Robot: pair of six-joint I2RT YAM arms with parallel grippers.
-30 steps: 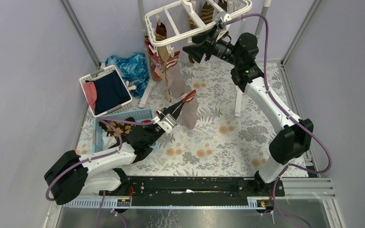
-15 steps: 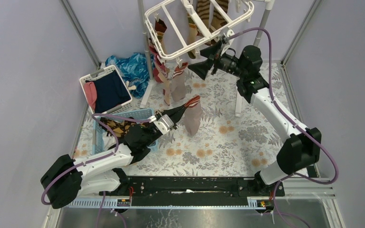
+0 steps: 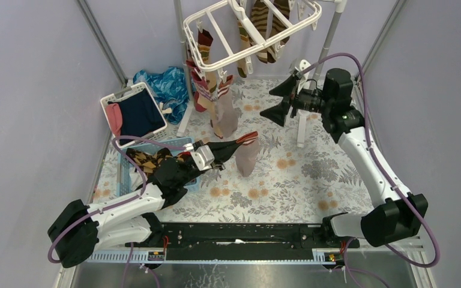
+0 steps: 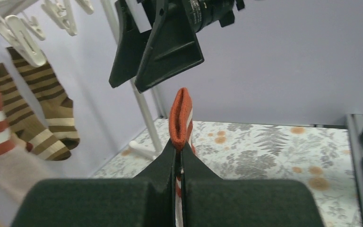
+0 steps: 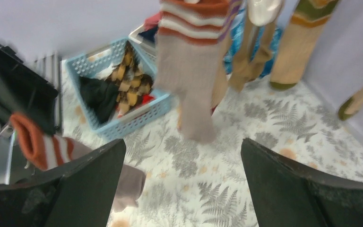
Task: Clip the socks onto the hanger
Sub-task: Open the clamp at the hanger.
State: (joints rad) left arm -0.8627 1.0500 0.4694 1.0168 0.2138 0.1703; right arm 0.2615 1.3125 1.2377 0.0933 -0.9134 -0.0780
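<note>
The white hanger hangs at the top, with striped socks and a tan sock with a red-and-white cuff clipped to it. My left gripper is shut on the red-and-white cuff of another tan sock, held up over the floral mat and dangling. My right gripper hovers wide open to the right of the hanging socks, below the hanger, with nothing between its fingers. From it I see the clipped tan sock ahead and the held sock lower left.
A small blue basket left of the held sock holds argyle socks and a black one. Behind it stand a white slotted laundry basket and shiny blue cloth. The stand's pole and foot are near my right gripper.
My right gripper came down and right, away from the hanger's frame, and opened wide. The hanger swung back. My left gripper shifted slightly right and nearer to me with the sock.
</note>
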